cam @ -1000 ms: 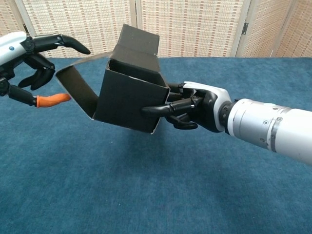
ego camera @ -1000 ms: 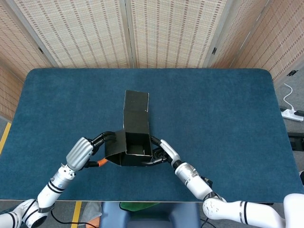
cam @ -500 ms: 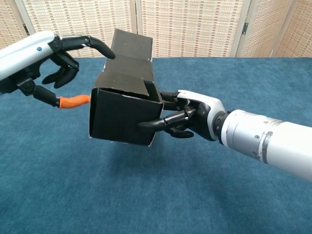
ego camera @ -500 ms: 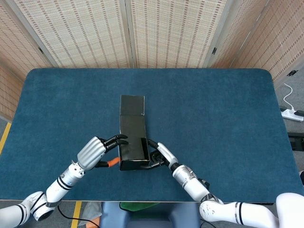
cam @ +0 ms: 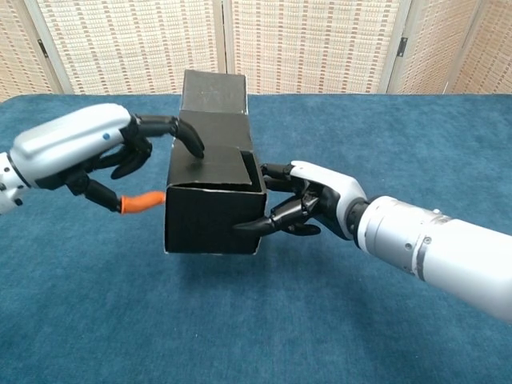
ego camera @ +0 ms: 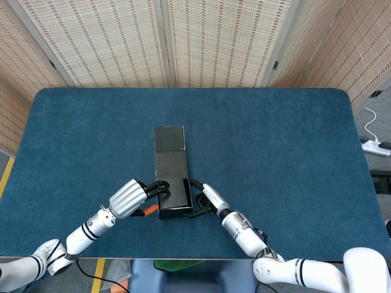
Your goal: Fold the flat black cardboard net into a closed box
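At lower centre we see the black box (cam: 210, 218) above the blue surface (cam: 240, 320); our right hand (cam: 308, 204) pinches its side; our left hand (cam: 120, 152) presses fingertips (cam: 194, 144) on top.

The left robot hand (cam: 96, 156) reaches inward with fingers curled down; the right robot hand (cam: 308, 204) pinches with fingers extended leftward.

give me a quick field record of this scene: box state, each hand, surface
box: black cardboard box, partly folded, lifted above the table, far end flap extending away from the box
left hand: left hand, fingers pressing down a flap on the box top
right hand: right hand, gripping the box's right side
surface: blue table
background: woven screens
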Robot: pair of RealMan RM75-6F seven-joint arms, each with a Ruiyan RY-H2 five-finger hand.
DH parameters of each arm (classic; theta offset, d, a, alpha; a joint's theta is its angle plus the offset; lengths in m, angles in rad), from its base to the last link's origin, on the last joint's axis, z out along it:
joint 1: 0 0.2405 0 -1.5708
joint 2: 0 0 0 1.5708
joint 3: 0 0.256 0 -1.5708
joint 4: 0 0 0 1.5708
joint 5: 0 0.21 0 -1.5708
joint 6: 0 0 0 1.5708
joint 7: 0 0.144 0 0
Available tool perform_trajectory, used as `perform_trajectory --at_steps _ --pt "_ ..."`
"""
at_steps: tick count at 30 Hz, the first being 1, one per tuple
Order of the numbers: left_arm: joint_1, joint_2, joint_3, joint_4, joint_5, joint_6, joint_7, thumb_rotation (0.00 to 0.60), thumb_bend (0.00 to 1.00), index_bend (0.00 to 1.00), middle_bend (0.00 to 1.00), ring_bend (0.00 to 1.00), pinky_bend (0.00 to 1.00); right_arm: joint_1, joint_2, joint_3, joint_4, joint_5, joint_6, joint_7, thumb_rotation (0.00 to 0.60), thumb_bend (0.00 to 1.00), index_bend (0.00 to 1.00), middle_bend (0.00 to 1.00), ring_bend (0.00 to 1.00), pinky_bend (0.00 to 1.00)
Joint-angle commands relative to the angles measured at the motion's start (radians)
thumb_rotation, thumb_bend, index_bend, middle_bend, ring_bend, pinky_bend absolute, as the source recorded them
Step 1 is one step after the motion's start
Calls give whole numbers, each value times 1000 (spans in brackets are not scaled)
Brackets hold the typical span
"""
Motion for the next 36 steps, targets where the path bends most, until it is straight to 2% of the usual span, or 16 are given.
perform_trajectory --at_steps 1,12,22,27,36 --pt "-7 -48 24 80 10 4 -13 600 324 367 376 820 911 5 -17 -6 41 -19 -5 18 600 230 468 510 806 1000" --pt "-14 -160 59 263 14 41 -82 600 323 395 404 820 904 20 -80 -28 170 -89 4 49 600 230 468 509 805 1000" --pt "-31 -212 107 383 35 24 -33 600 324 399 400 815 894 20 -123 -55 261 -135 16 83 600 231 468 501 804 1000" --pt "-35 -202 124 360 36 0 41 600 324 402 396 811 889 15 -135 -68 288 -162 31 102 600 231 469 500 803 1000" --pt "-52 -151 129 223 10 -91 191 600 324 430 410 810 880 0 -143 -99 308 -213 70 128 600 231 468 500 801 1000"
